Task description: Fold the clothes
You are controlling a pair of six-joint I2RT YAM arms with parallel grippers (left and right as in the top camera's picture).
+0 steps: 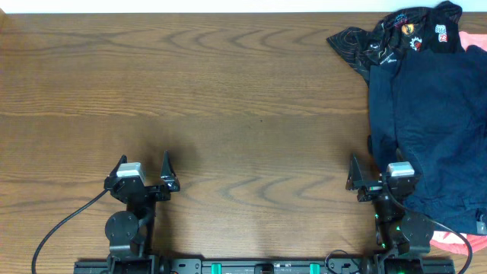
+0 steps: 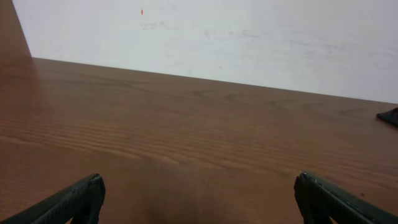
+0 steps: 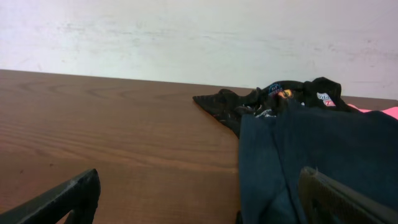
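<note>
Not started yet I reckon: left gripper [image 1: 144, 164] and right gripper [image 1: 378, 172] both spread, empty. The crumpled dark navy cloth garment [image 1: 426, 114] lies at the far right of the brown wooden tabletop [image 1: 228, 99], so the right one probably needs to grab it next.

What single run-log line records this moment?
left hand open, empty | right hand open, empty | navy clothes heaped, unfolded

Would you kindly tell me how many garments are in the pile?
3 distinguishable: a black patched garment at the far end, a navy garment spread across the middle, a coral-pink garment peeking from its right edge. Further navy layers may be hidden.
</note>
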